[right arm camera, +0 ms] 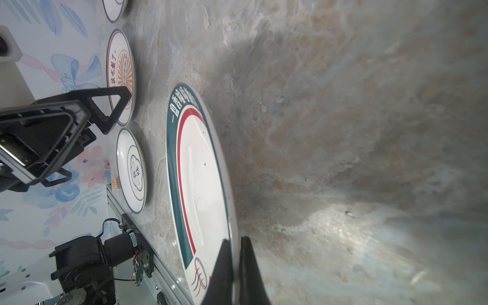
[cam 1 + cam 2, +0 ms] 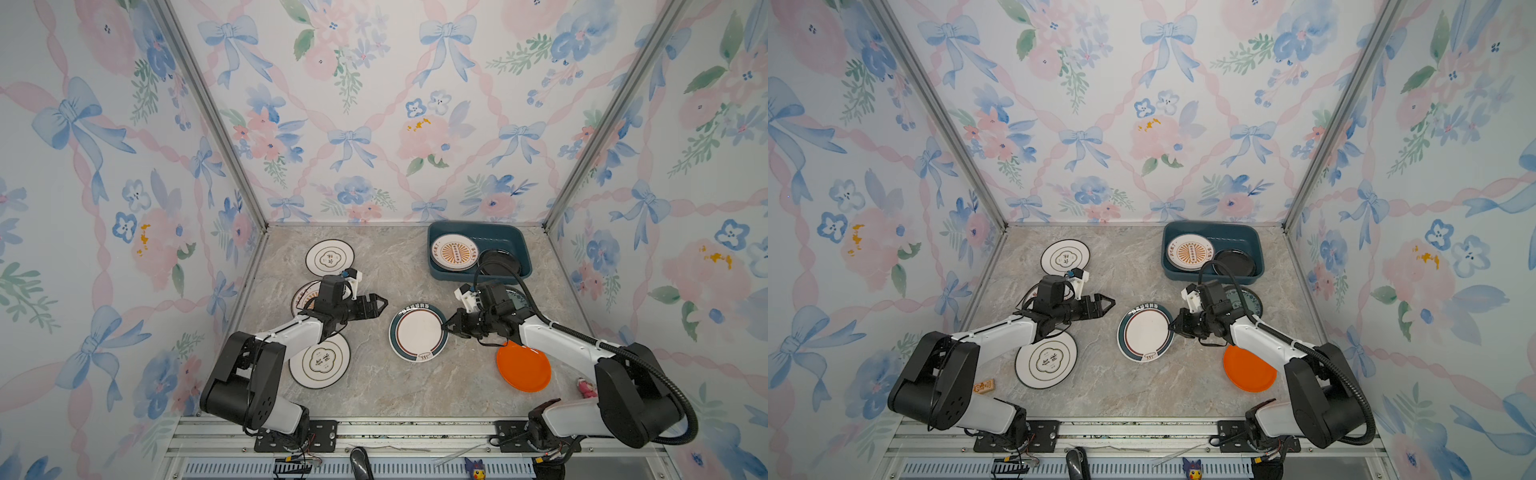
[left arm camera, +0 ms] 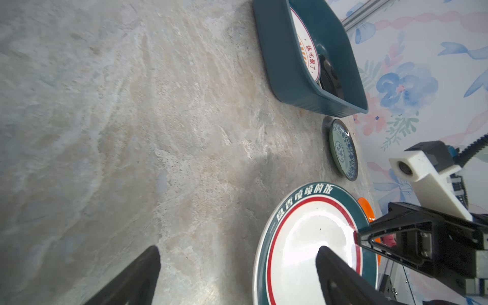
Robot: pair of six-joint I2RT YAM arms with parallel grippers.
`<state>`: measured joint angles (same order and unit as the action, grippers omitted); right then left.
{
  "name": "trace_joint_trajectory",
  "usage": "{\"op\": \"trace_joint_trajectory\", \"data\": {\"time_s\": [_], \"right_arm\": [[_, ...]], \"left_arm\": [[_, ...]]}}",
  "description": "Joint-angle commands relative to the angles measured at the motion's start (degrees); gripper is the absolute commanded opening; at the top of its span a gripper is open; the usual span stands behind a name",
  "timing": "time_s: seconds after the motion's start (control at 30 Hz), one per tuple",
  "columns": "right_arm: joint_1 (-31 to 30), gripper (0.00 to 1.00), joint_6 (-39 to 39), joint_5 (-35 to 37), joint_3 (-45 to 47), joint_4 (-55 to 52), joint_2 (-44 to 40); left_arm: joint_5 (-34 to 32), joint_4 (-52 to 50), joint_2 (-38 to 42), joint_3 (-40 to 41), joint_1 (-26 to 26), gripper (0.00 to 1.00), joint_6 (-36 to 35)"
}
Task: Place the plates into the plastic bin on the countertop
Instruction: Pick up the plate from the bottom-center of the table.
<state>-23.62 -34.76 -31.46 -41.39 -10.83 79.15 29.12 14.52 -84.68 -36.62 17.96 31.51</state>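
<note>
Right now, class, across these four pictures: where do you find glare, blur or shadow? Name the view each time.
Left wrist view: white glare on the teal-rimmed plate, and the countertop looks smeared. Right wrist view: a bright sheen on the countertop, a dark shadow beside the plate. Both top views: even light, sharp, only faint shadows.

Both top views look steeply down from high above the front edge, taking in the whole countertop (image 2: 374,257). The wrist cameras skim low from just behind the left gripper (image 3: 239,248) and right gripper (image 1: 235,239), close up, sharing the teal-rimmed plate (image 3: 298,237) between them.
</note>
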Motion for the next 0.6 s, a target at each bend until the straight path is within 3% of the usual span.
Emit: {"op": "trace_joint_trajectory", "data": {"time_s": [0.0, 0.27, 0.57], "right_arm": [[1.7, 0.00, 1.7, -3.8, -3.2, -2.2, -1.9], [3.9, 0.00, -0.3, -5.7, -5.0, 1.7, -1.1], [3.9, 0.00, -4.4, -7.0, -5.2, 8.0, -0.6]], "left_arm": [[4.9, 4.5, -1.9, 0.4, 0.8, 0.92, 0.7], [10.4, 9.6, -4.7, 0.8, 4.0, 0.84, 2.3], [12.6, 13.0, -6.7, 1.2, 5.3, 0.55, 3.8]]}}
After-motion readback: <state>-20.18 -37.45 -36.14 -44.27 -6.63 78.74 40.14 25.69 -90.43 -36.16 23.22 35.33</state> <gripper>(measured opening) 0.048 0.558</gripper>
